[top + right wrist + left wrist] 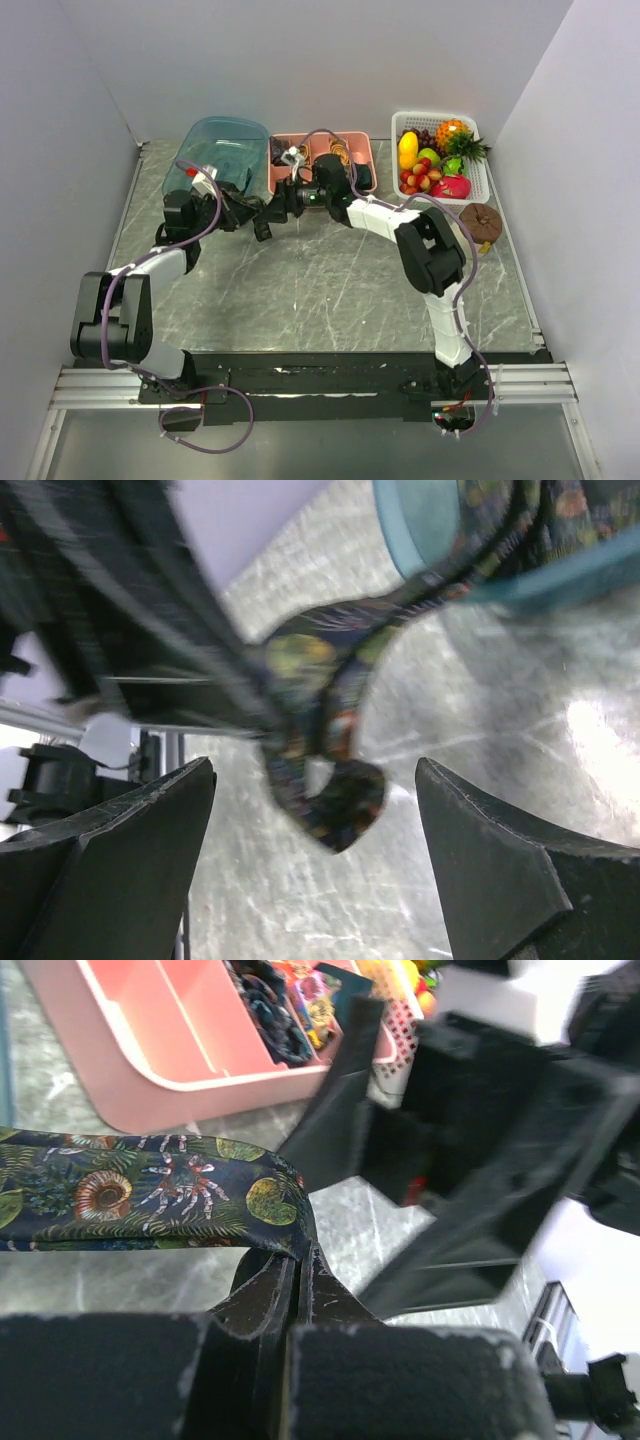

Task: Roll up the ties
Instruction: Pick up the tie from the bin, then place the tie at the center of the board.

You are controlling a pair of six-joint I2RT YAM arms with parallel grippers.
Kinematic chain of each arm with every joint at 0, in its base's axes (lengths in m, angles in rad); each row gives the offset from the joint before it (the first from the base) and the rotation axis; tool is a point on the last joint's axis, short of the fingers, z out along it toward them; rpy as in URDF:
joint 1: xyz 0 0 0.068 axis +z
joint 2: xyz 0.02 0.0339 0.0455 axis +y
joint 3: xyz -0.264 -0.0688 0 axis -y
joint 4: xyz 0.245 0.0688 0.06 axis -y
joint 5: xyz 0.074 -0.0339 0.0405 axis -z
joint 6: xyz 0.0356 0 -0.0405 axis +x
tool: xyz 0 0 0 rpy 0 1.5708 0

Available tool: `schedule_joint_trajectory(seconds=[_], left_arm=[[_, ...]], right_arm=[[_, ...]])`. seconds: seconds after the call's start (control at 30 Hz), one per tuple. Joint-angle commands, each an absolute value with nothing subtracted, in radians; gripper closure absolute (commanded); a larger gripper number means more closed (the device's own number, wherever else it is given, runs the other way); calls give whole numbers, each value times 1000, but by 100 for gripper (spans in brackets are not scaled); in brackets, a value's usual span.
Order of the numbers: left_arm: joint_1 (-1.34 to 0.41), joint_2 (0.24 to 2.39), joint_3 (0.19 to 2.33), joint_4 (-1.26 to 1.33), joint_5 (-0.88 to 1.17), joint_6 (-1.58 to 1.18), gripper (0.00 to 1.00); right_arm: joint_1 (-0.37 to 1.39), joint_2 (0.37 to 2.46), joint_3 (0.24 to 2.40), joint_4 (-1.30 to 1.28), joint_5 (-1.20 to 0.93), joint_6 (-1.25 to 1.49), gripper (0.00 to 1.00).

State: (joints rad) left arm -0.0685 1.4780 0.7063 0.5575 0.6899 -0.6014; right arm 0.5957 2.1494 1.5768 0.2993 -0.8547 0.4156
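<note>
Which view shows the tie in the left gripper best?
Left wrist: the tie runs sharp across the frame, patterned face up, pinched in the left gripper. Right wrist shows only a blurred curl of it inside the open right gripper. The top view barely shows it.

Grey marbled bench (330, 290) between white walls; three containers along its far edge; at the left a clear teal tub (225, 140); in the middle a pink tray (160, 1060) split into compartments; at the right a white lattice basket (425, 116) of fruit: pineapple (455, 133), yellow mango (407, 150), green apple (430, 156), red grapes (418, 178), pink dragon fruit (450, 187); a round brown thing (482, 222) just beside the basket's near corner; a metal rail (300, 385) along the near edge.
</note>
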Motion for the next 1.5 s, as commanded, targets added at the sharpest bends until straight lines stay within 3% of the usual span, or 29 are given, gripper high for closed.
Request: schedule_joint_trajectory(seconds=[0.0,0.2,0.23,0.3,0.57,0.6,0.67,0.7,0.77,0.8,0.9,1.2,1.47], left_arm=[[-77,1433,693,624,761,-629,99],[-77,1417,690,638,776,-649,99],[-77,1417,692,641,776,-650,99],[-77,1422,696,634,772,-650,99],[-77,1448,744,623,753,-656,99],[-77,1450,749,621,753,-658,96],[-77,1448,765,609,738,-661,89],[-77,1447,772,598,729,-661,72],[-77,1419,775,569,683,-660,47],[-77,1404,772,562,663,-658,25],[-77,1332,743,525,600,-643,11],[-80,1123,562,497,482,-637,8],[-129,1032,546,457,466,-542,8]], right_arm=[[617,2177,1661,238,-881,362,12],[617,2175,1621,357,-937,426,19],[618,2177,1618,380,-972,443,26],[626,2180,1620,446,-1014,488,30],[660,2197,1655,476,-1091,542,74],[658,2195,1654,477,-1094,545,83],[658,2195,1658,468,-1092,545,92],[657,2194,1657,471,-1089,549,100],[654,2181,1658,448,-1053,555,100],[652,2177,1655,445,-1036,561,100],[638,2148,1631,475,-965,612,100],[548,2074,1431,918,-778,1040,100],[517,1962,1253,1052,-553,1308,100]])
